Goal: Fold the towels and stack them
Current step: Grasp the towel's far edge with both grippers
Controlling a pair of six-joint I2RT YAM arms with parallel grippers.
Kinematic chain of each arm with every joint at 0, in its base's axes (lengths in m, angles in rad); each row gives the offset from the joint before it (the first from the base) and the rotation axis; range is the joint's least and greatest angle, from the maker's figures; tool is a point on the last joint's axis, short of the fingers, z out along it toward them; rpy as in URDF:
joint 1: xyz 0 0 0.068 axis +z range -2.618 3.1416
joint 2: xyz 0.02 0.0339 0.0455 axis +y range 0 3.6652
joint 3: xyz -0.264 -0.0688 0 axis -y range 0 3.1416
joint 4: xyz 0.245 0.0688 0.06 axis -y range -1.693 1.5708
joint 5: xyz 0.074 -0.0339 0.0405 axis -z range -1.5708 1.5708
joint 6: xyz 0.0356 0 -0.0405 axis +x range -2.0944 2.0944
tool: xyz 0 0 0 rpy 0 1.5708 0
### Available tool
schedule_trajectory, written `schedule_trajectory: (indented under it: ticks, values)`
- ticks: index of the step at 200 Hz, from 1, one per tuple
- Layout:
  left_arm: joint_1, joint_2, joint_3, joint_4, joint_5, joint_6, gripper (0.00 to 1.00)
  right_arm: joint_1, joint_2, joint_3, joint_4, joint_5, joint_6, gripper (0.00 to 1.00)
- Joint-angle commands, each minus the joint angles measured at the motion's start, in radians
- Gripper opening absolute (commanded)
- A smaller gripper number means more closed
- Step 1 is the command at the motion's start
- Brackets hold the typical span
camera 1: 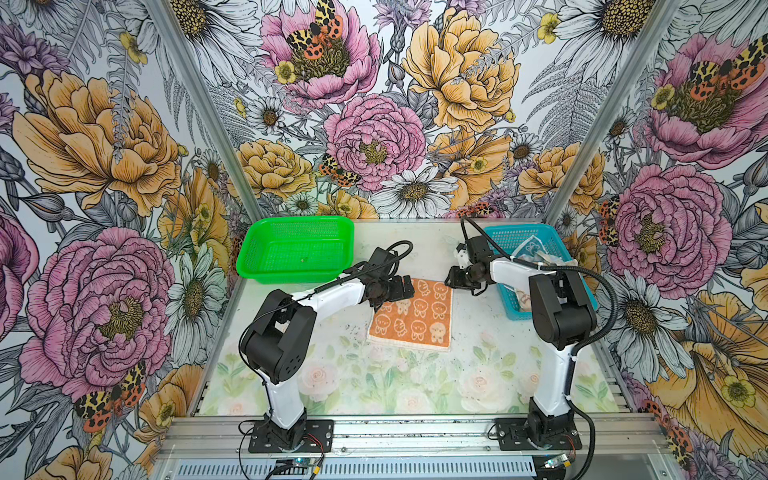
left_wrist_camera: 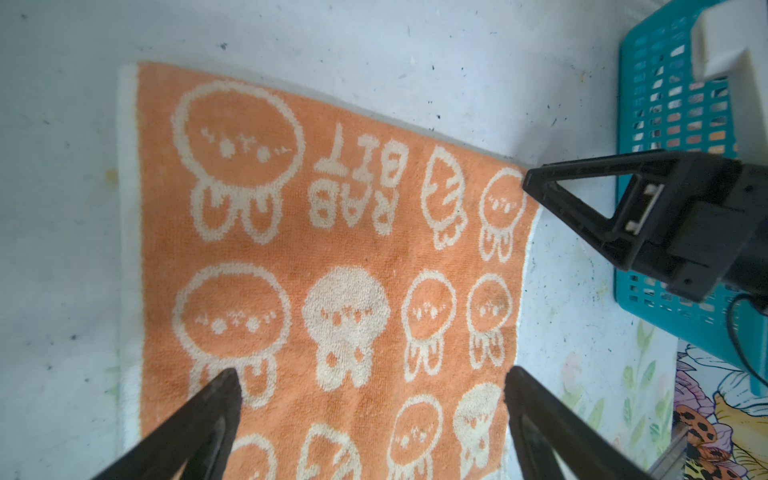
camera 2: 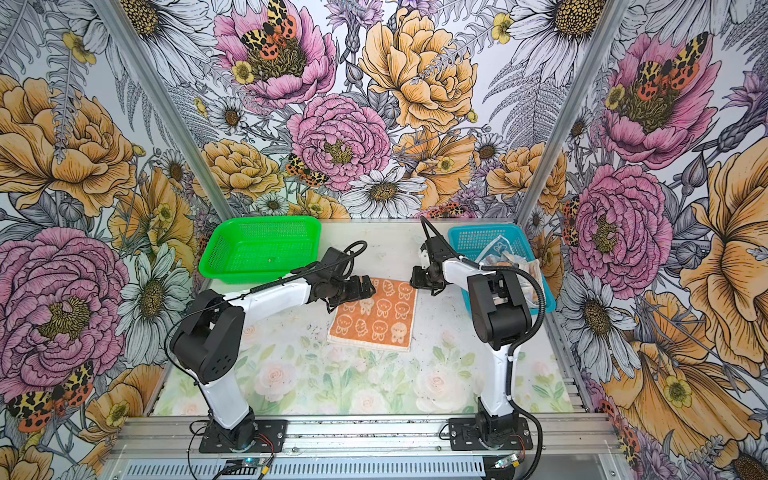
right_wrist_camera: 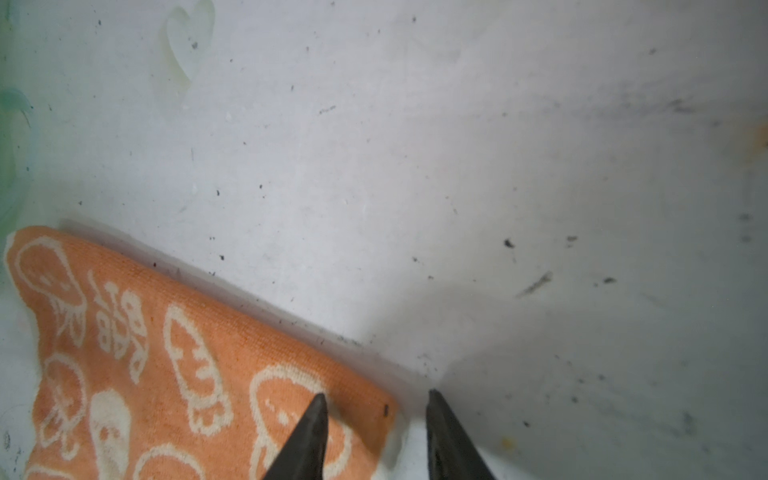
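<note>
Since a fold has to start from a flat sheet, the orange towel point(camera 1: 411, 318) lies spread on the worktop point(camera 1: 478, 332) between the two arms, print side up. The left hand point(left_wrist_camera: 372, 374) hangs over the towel's far left part with its jaws as wide as they go, holding nothing. It looks poised to come down on that corner.

The right hand point(right_wrist_camera: 376, 395) sits low at the far right corner. Its jaws stand narrow, one finger over the orange cloth and the other just past the cream border, so the corner lies between them. Whether the cloth is actually pinched I cannot tell.

Taking both far corners at once would probably let the arms carry that edge over to the near edge and keep the fold square.

The crumpled towels point(camera 1: 534, 249) wait in the blue basket point(camera 1: 505, 239) beside the right arm. The green basket point(camera 1: 253, 253) holds no towel, and it may be meant for the stack.
</note>
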Motion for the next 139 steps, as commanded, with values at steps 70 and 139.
schedule_trajectory:
  ticks: [70, 139]
  values:
    - [0.005, -0.015, -0.015, -0.006, -0.008, 0.016, 0.99, 0.002, 0.054, 0.05, -0.052, 0.038, -0.012, 0.0]
    - [0.04, 0.061, 0.106, -0.039, -0.012, 0.046, 0.99, -0.027, 0.153, 0.275, -0.191, 0.108, -0.155, 0.0]
